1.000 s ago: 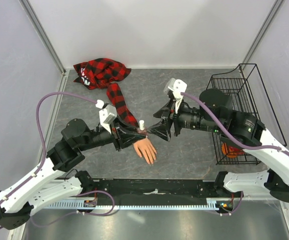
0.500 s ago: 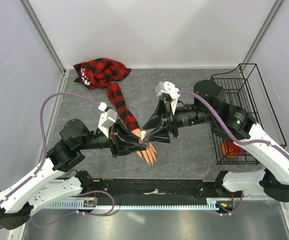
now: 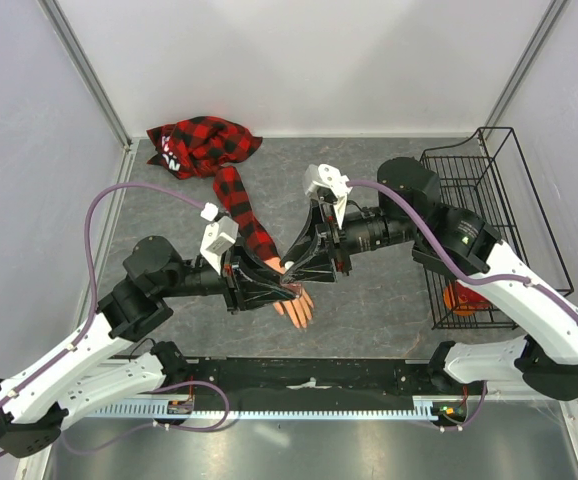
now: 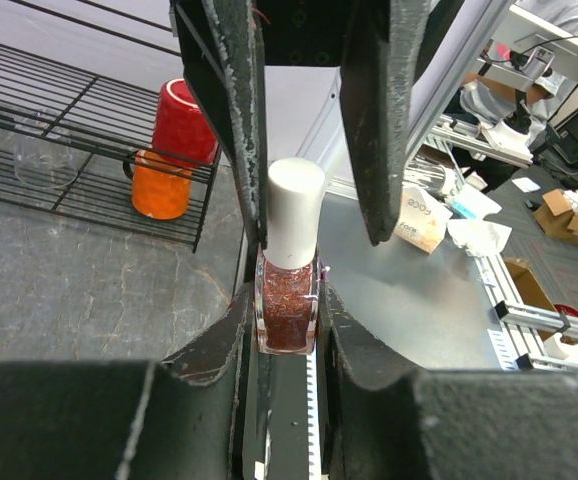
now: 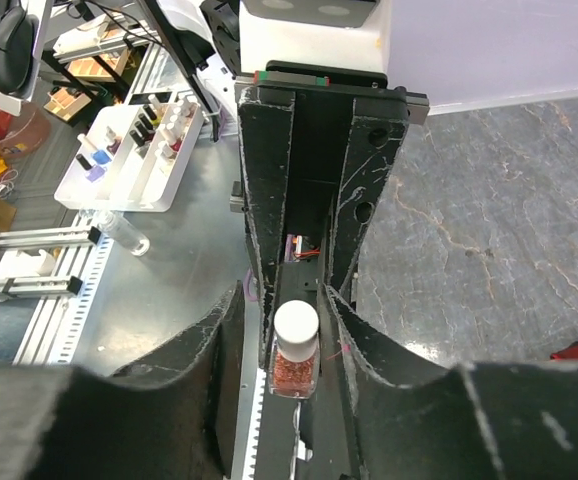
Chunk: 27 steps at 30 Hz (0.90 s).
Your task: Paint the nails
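Now, left end effector (image 4: pixel 287 335): clenched on the small glass bottle of reddish glitter polish (image 4: pixel 288 300), pads pressed to both sides of the glass, bottle upright
Right end effector (image 5: pixel 295 345): closing, and look at that, its black fingers (image 4: pixel 231 110) stand either side of the bottle's round white cap (image 4: pixel 296 215), one finger at the cap's edge, a sliver of gap on the other side
Meeting point: both end effectors tip to tip over the middle of the grey stone-patterned worktop (image 3: pixel 379 300), the bottle between them
Nails (image 3: pixel 303 322): on the fingertips of the peach mannequin hand (image 3: pixel 297 305), lying flat just below the two end effectors in the top view, too tiny to make out one by one
Sleeve: red-and-black plaid sleeve (image 3: pixel 237 205) runs from the wrist to a bunched heap at the far left corner
Right side: black wire basket (image 3: pixel 469 190) holding an orange cup (image 4: pixel 161 190) and a red cup (image 4: pixel 185 120) stacked on it
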Each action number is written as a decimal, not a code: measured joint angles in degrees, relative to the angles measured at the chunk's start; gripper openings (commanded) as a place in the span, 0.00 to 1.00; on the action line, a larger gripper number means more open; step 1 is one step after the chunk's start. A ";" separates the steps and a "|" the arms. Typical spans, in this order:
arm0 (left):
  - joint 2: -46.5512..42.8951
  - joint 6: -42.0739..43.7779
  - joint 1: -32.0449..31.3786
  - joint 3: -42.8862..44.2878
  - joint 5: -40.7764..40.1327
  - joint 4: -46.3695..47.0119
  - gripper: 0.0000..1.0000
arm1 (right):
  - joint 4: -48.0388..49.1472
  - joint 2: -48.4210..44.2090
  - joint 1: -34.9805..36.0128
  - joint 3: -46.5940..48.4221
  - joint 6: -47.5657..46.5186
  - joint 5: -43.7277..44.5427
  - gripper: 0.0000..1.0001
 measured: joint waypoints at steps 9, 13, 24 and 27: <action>-0.13 0.07 -0.02 0.13 0.79 -0.22 0.02 | 0.44 0.11 -0.22 -0.44 0.13 0.31 0.00; -0.17 0.70 -0.07 1.03 -2.16 -2.32 0.02 | 1.27 0.07 -0.44 -0.92 0.11 1.81 0.00; 2.08 7.98 -0.28 4.09 -16.46 -8.63 0.02 | 5.97 -1.03 0.92 -4.98 2.36 19.50 0.00; 3.69 11.32 -0.24 4.48 -21.11 -10.03 0.02 | 5.40 -0.70 6.25 -5.25 4.81 36.28 0.00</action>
